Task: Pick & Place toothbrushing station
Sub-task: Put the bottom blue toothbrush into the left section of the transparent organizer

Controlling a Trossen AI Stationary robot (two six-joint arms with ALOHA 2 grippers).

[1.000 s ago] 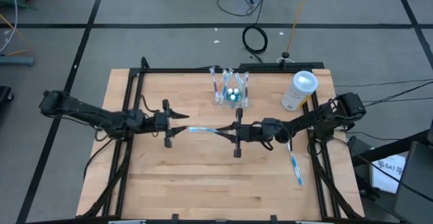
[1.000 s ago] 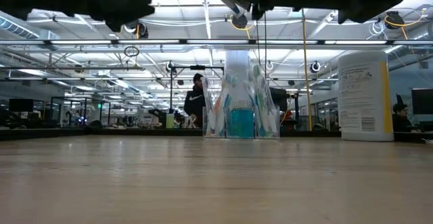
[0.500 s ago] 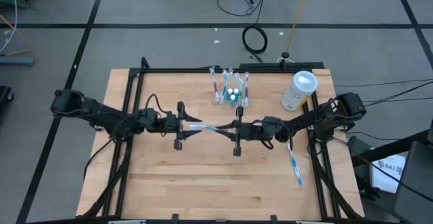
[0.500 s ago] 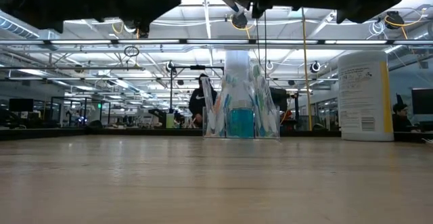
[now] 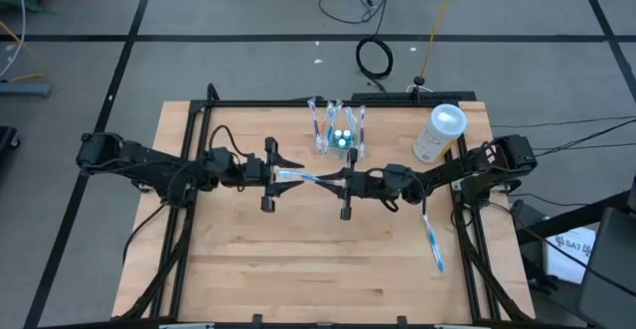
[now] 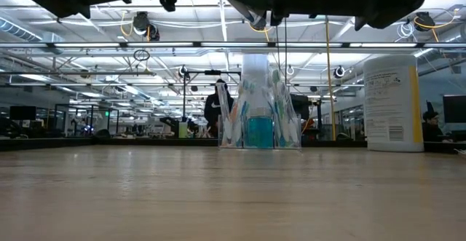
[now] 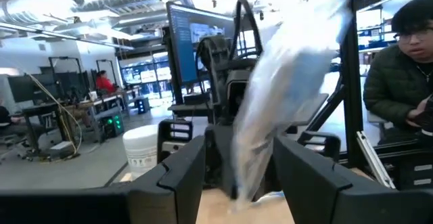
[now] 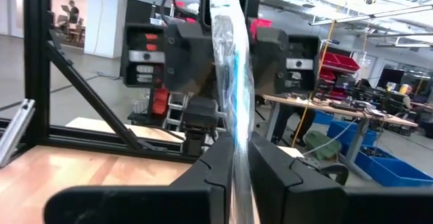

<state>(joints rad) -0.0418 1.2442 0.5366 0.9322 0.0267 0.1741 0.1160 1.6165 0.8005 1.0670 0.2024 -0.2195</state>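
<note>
We see both arms meeting over the middle of the table (image 5: 248,269), raised well off its wood surface. The right gripper (image 5: 345,183) is clamped tight on a wrapped toothbrush (image 5: 313,179) — a blue-and-white brush in a clear sleeve, held out level toward the left arm. In the right wrist view the two dark fingers (image 8: 223,160) pinch the sleeve from both sides, with the wrapped toothbrush (image 8: 233,82) running forward between them.

The left gripper (image 5: 270,175) has its jaws spread apart, one on each side of the brush's free end. In the left wrist view the wrapper (image 7: 284,95) stands between the parted fingers (image 7: 179,176), and we cannot tell whether either one touches it.

The toothbrushing station (image 5: 338,130) stands upright near the middle of the table's far edge, apart from both grippers, with brushes leaning in its compartments and something blue in the middle. In the low view the toothbrushing station (image 6: 256,103) rests flat on the table.

A white wipes canister (image 5: 438,133) stands near the far right corner, well apart from the station. A second toothbrush (image 5: 433,240) lies flat by the right edge — loose, nothing touching it.
</note>
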